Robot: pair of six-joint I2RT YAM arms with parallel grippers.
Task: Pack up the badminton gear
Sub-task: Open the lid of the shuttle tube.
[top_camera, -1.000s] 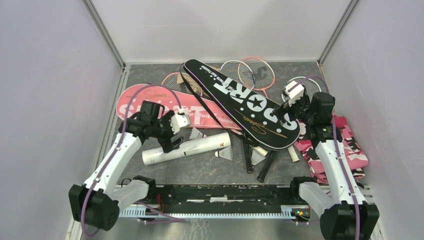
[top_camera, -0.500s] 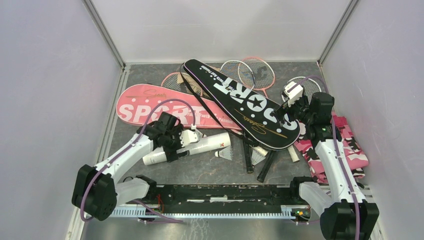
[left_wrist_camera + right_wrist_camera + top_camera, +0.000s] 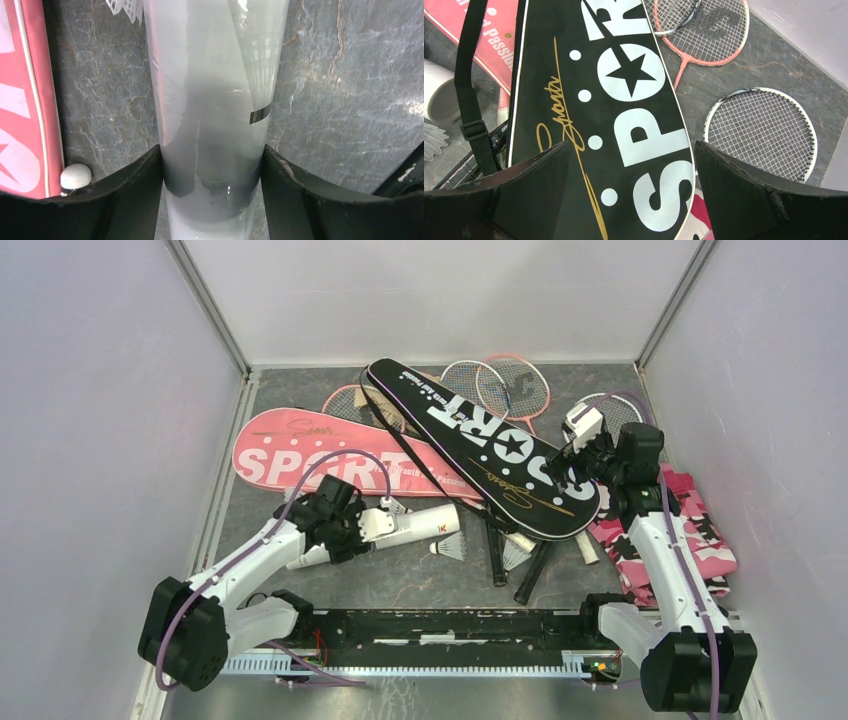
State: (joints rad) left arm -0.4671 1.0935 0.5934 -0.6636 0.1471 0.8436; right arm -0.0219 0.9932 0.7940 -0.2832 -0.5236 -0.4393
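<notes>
A long white tube (image 3: 425, 530) lies on the grey table, and my left gripper (image 3: 362, 532) is shut on it near its middle. In the left wrist view both black fingers press the sides of the tube (image 3: 215, 75) around my left gripper (image 3: 211, 150). My right gripper (image 3: 578, 462) hovers open over the rounded end of the black SPORT cover (image 3: 480, 435), holding nothing. The right wrist view shows that black cover (image 3: 624, 100) below the right gripper (image 3: 632, 145). A pink SPORT cover (image 3: 300, 460) lies left of it. Shuttlecocks (image 3: 447, 547) and rackets (image 3: 510, 385) lie scattered.
A pink camouflage cloth (image 3: 690, 540) lies bunched by the right arm. Black racket handles (image 3: 530, 575) stick out from under the black cover toward the front. A white-framed racket head (image 3: 764, 130) lies by the right wall. A shuttlecock's cork (image 3: 76, 176) rests beside the pink cover's edge (image 3: 25, 100).
My left arm lowered onto the tube, and its jaws have closed against the tube's sides. The right arm has barely moved.
</notes>
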